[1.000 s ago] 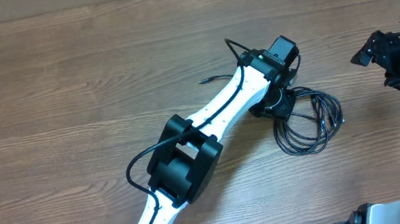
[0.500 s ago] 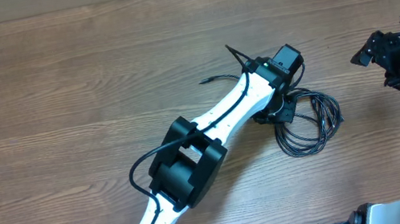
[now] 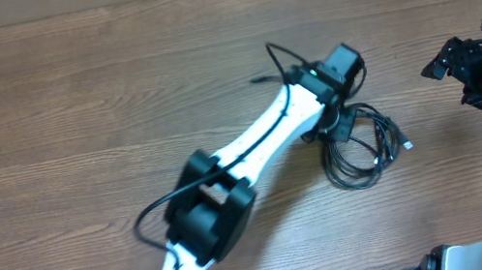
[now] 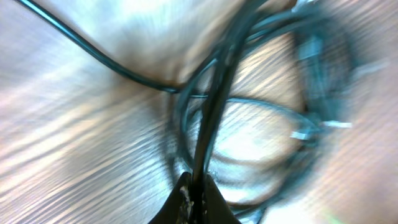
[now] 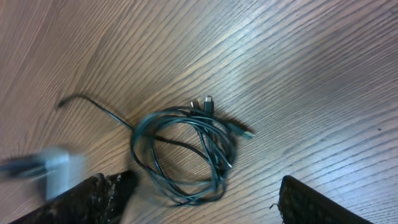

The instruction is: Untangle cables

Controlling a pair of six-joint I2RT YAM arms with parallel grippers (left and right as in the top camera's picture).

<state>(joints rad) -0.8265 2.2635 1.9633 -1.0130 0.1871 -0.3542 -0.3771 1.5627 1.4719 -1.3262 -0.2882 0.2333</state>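
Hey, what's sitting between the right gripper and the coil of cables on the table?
Nothing. In the overhead view, only bare wooden table lies between the right gripper and the cables.

Wood-grain counter (image 3: 69, 105); left arm (image 3: 261, 136) stretched diagonally from near edge; left gripper (image 3: 336, 126) down on upper-left edge of coiled cables (image 3: 378, 141); one loose strand arcing up-left past wrist; right gripper (image 3: 456, 79) at far right, well apart from coil.

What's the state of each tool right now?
Left tool: closed, pinching a strand of the cables.
Right tool: open, holding nothing.
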